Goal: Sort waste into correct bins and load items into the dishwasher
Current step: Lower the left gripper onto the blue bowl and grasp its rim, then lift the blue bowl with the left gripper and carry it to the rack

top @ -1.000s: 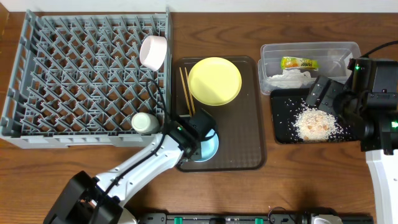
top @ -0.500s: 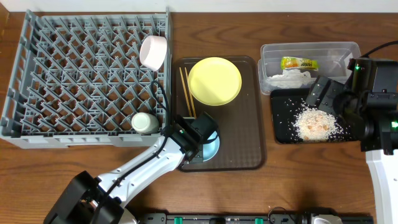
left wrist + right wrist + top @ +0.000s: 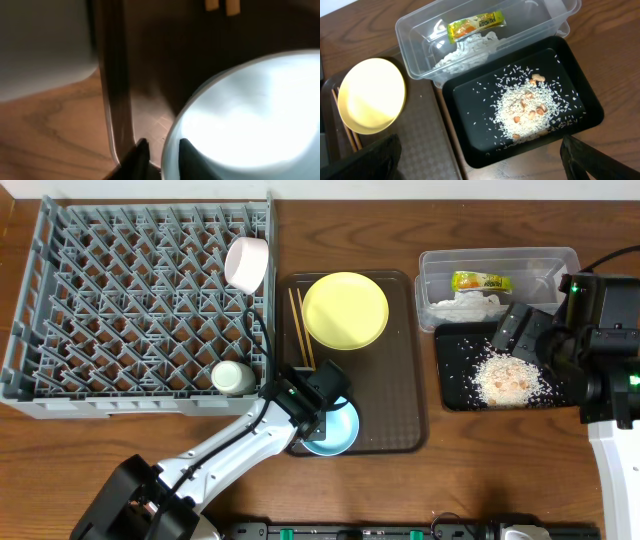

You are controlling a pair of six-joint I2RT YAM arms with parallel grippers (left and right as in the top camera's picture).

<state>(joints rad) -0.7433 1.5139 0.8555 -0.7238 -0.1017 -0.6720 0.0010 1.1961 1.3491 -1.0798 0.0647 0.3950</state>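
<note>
Left claw is gripping the light blue bowl by its rim, one finger lying inside the lip and the other outside, the two pressing close with the wall between them. That bowl is sitting at the near-left corner of the brown serving tray, with its near edge reaching the tray's rim (whether it is lying flat or tipping up, I cannot tell). It is looking like hard, smooth ware: stiff, probably light enough for one claw, yet slippery. A pinch on such a thin lip is likely to let it swing or slide, so taking hold deeper over the rim and keeping it level is seeming the safer way. A knock against pegs could be chipping it if it is ceramic. The grey dish rack is standing on the desk just left of the serving tray, so the carry is looking short. The right claw is hanging with its fingers wide apart and holding nothing, over the black tray to the right of the serving tray.
</note>
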